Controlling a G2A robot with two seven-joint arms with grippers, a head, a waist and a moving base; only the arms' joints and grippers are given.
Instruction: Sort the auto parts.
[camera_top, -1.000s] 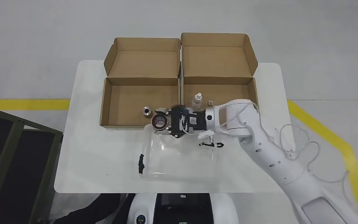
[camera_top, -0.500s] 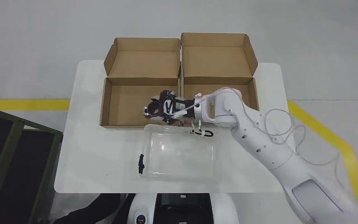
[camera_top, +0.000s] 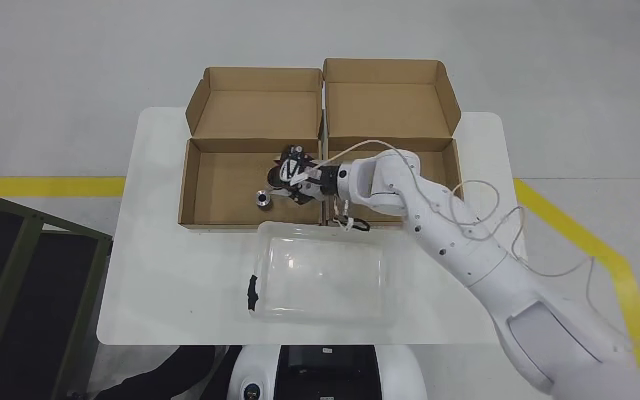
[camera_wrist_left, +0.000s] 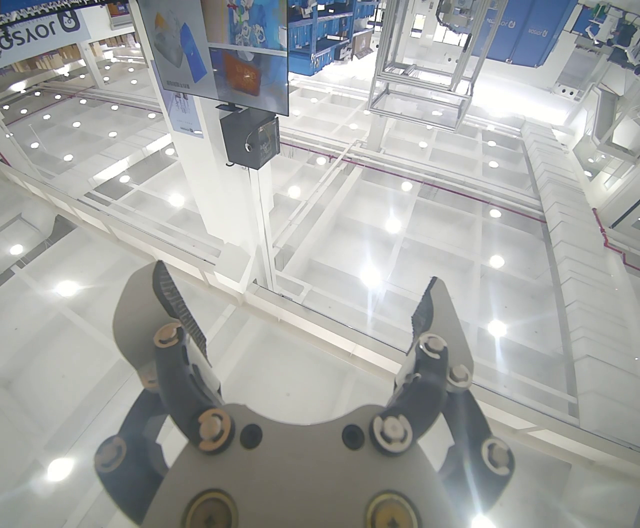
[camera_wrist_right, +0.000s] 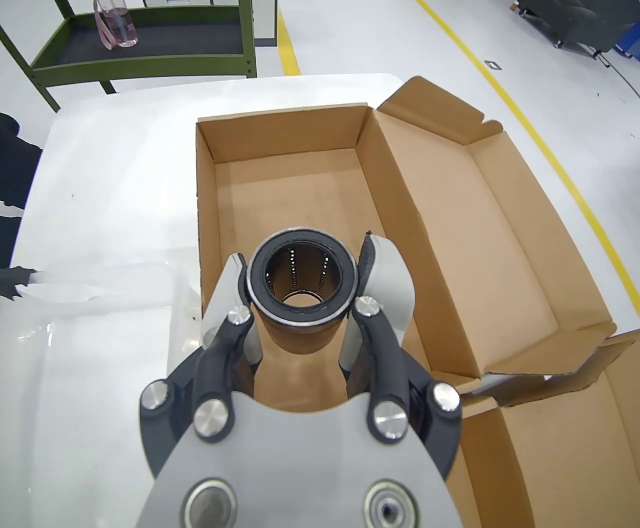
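Note:
My right gripper (camera_wrist_right: 302, 252) is shut on a cylindrical bearing sleeve (camera_wrist_right: 302, 280) with black end rings and a hollow bore, holding it by its sides. In the top view the right gripper (camera_top: 290, 172) hangs with the sleeve above the left cardboard box (camera_top: 200, 185), near that box's right wall. A small round metal part (camera_top: 262, 197) lies on the box floor just beside it. In the right wrist view the left cardboard box (camera_wrist_right: 285, 132) lies below the sleeve. My left gripper (camera_wrist_left: 295, 275) points up at the ceiling, open, with nothing between its fingers.
A second open cardboard box (camera_top: 395, 160) adjoins on the right, partly covered by my right arm. A clear plastic bin (camera_top: 320, 270) stands on the white table (camera_top: 160, 290) in front of both boxes. A green shelf cart (camera_top: 30, 290) stands off the table's left edge.
My right gripper has carried the bearing sleeve from above the clear bin's rear edge back and slightly left, to over the left cardboard box.

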